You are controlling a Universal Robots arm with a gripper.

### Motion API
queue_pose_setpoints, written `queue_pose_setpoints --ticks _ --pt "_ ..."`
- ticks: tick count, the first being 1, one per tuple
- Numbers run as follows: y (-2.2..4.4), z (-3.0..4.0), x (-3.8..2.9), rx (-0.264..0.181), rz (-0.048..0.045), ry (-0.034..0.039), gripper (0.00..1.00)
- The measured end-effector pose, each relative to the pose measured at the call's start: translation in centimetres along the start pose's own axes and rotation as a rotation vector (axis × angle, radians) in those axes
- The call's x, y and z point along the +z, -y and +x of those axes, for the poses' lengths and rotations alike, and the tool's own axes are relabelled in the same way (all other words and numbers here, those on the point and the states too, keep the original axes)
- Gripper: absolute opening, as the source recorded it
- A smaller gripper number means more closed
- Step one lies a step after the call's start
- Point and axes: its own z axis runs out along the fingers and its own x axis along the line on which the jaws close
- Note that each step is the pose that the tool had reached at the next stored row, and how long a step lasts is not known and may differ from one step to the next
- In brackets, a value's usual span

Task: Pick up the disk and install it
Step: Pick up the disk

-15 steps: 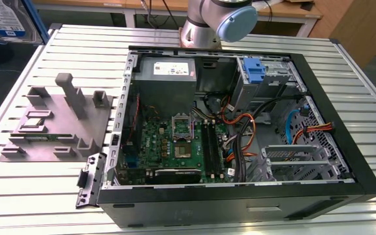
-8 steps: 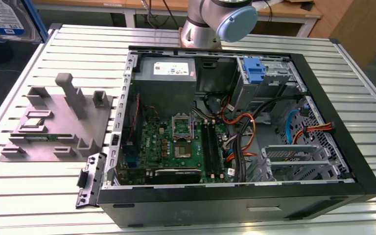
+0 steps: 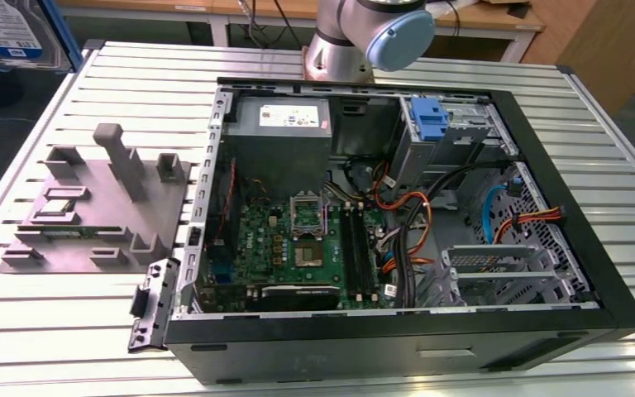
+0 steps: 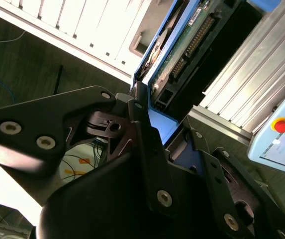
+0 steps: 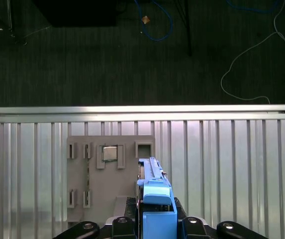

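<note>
The slatted metal surface (image 3: 604, 165) carries an open computer case (image 3: 406, 343) lying on its side, so its drive bays and board face upward and can be reached from above; beside it, toward the exterior view's left, sits a grey fixture (image 3: 86, 215) whose slots and posts seem meant to keep parts at known spots for pickup; the arm (image 3: 373, 33) rises behind the case; the disk (image 3: 3, 33) hangs in the air at the far corner on the exterior view's left, well apart from the case and clear of the surface; the first wrist view has it edge-on over the fixture; the hand (image 5: 156, 221) is closed onto the disk's blue carrier frame, one finger (image 4: 142, 124) pressed flat on each side; gripping the plastic frame probably spares the exposed circuit board and keeps the connector end free
</note>
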Motion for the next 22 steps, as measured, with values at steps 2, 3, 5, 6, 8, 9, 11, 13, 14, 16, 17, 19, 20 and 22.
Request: queue_pose_setpoints --ticks 2,3,5,6,8,9,11,13,14,16,17,19,20,22 --pt "0.09 0.00 -0.01 0.000 -0.0001 0.0000 0.36" --pt "0.16 0.00 -0.01 0.000 -0.0001 0.0000 0.36" --pt "0.24 -0.01 0.00 0.000 0.0000 0.0000 0.36" --pt "0.24 -0.01 0.00 0.000 0.0000 0.0001 0.36" --pt "0.32 -0.01 -0.01 0.000 0.0000 0.0000 0.36" --pt "0.36 -0.01 -0.01 0.000 -0.0001 0.0000 0.36" --pt "0.45 -0.01 -0.01 0.000 -0.0001 0.0000 0.36" --pt "0.48 -0.02 -0.01 0.000 0.0000 0.0000 0.36" --pt "0.50 -0.01 -0.01 0.000 0.0000 0.0000 0.36" --pt "0.54 -0.02 0.00 0.000 0.0000 0.0001 0.36" --pt "0.58 0.00 -0.01 0.000 -0.0001 0.0000 0.36" --pt "0.58 0.03 -0.01 0.000 -0.0001 0.0000 0.36" --pt "0.58 0.03 -0.01 0.000 -0.0001 0.0000 0.36" --pt "0.58 0.03 -0.01 0.000 0.0000 0.0000 0.36"
